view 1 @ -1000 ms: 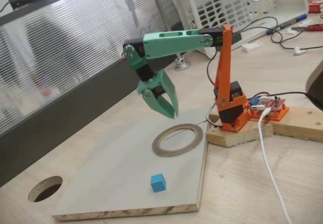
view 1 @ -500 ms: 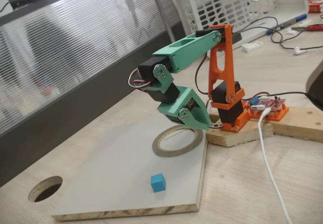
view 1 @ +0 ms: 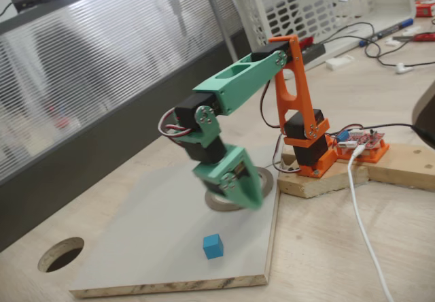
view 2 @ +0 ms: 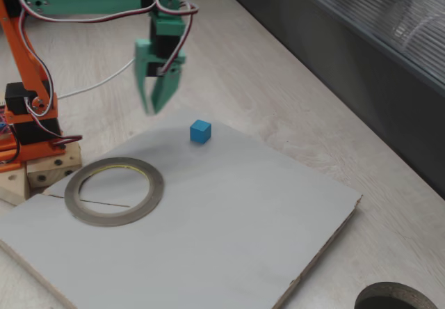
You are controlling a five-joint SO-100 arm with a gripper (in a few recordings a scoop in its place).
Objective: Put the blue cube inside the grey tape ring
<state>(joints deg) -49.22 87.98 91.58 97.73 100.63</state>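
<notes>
The approach step was judged in hand: the tool (view 2: 154, 100) hung near the blue cube (view 2: 200, 131), nothing held (opening blurred, cannot be told). The cube lay apart from the grey tape ring (view 2: 114, 191); descent and grasp were called for.
</notes>
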